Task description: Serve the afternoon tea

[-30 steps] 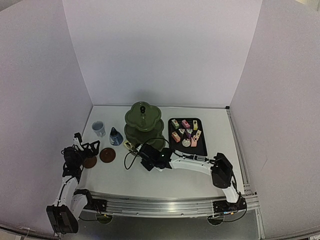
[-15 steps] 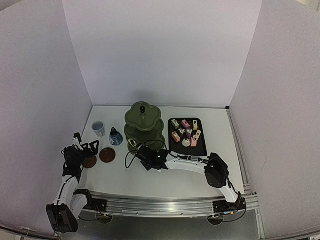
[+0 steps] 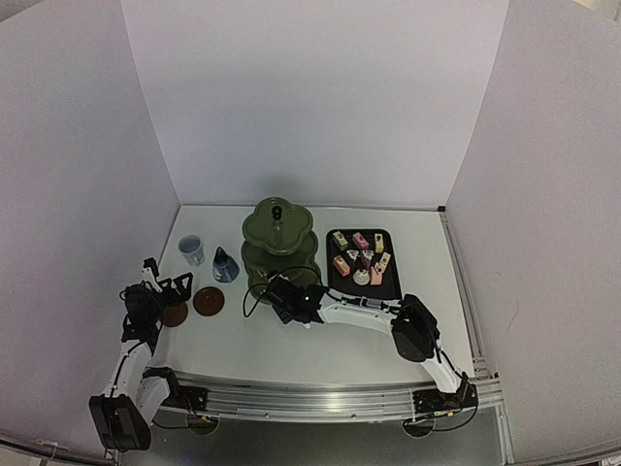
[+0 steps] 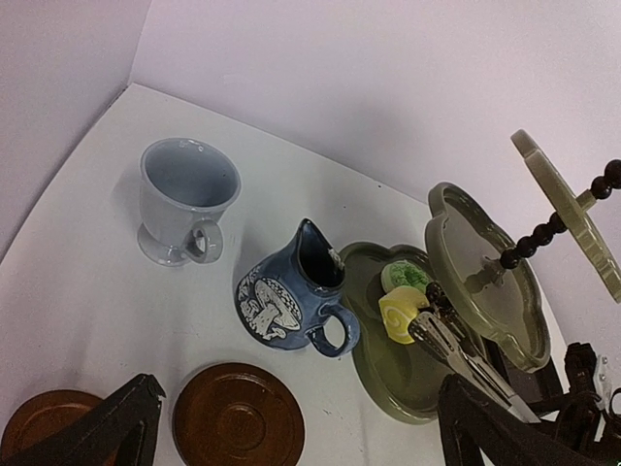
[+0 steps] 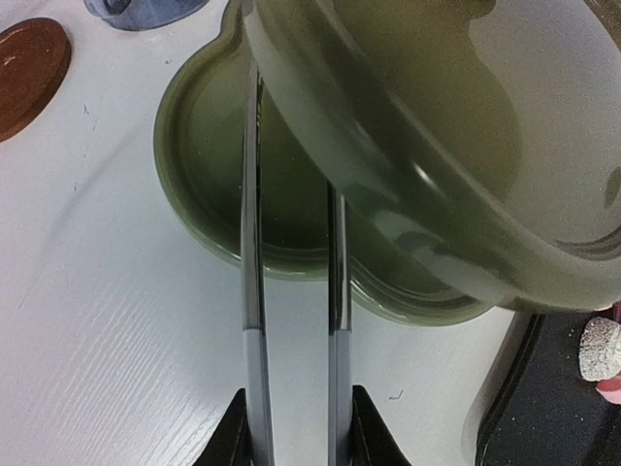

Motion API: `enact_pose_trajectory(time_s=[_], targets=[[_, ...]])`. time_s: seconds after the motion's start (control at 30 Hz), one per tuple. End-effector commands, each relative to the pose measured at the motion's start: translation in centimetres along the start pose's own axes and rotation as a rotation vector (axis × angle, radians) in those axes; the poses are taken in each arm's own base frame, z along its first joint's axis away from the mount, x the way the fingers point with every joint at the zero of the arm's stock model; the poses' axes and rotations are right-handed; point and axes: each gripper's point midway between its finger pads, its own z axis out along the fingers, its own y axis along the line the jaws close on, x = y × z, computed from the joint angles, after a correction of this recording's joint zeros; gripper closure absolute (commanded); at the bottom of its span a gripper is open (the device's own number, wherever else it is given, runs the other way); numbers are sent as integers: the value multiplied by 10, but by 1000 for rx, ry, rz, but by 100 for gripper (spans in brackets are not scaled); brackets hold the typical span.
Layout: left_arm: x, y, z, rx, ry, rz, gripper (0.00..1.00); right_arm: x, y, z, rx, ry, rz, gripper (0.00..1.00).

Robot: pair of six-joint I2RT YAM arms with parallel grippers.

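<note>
Your right gripper (image 5: 294,432) is clamped on the thin metal tongs (image 5: 253,291), which pinch the small yellow cake (image 4: 401,314) over the lowest plate of the olive-green three-tier lobed stand (image 4: 374,388). Lower gently before loosening. Your left gripper (image 3: 167,289) hangs wide apart.

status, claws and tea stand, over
Left claw open by round brown coasters. Right claw shut on thin metal tongs, small yellow cake at bottom tier of olive-green lobed stand.

No writing, labels, brand marks or numbers can be made out anywhere, tbh. The only marking to be seen is a white mushroom drawing (image 4: 264,313) on the side of the small blue jug (image 4: 309,282), and that's a picture, not text.
</note>
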Motion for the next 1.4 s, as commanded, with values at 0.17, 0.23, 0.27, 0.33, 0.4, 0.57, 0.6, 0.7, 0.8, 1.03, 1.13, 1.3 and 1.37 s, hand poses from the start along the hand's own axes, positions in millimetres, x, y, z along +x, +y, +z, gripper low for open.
enact_pose_trajectory(time_s=[0.17,0.23,0.27,0.33,0.4,0.57,0.6,0.7,0.8,1.03,1.13,1.3,1.37], targets=[[-14,-3,1,-3,-38,27,0,-17,4,8,-21,-39,60,94],[-15,-3,0,-1,-40,28,0,-16,4,9,-30,-33,64,90],[-15,-3,0,-2,-40,28,0,-16,4,10,-32,-33,66,87],[-15,-3,0,-2,-40,28,0,-17,5,10,-36,-34,69,82],[-15,-3,0,-3,-40,27,0,-19,5,9,-41,-36,73,78],[-15,-3,0,-3,-40,29,0,-25,7,7,-52,-48,88,68],[-15,-4,0,-3,-40,29,0,-27,8,6,-54,-51,93,67],[-15,-4,-1,-3,-39,30,0,-31,8,4,-58,-59,103,65],[-15,-4,-1,-3,-39,30,0,-33,9,2,-67,-62,110,63],[-15,-4,-1,-1,-38,30,0,-33,7,-4,-75,-61,129,62],[-15,-4,-1,-1,-36,31,0,-30,4,-9,-74,-58,143,62],[-14,-4,0,1,-32,27,0,-25,3,-20,-103,-45,155,62],[-13,-4,0,2,-31,28,0,-20,4,-24,-118,-32,151,63]])
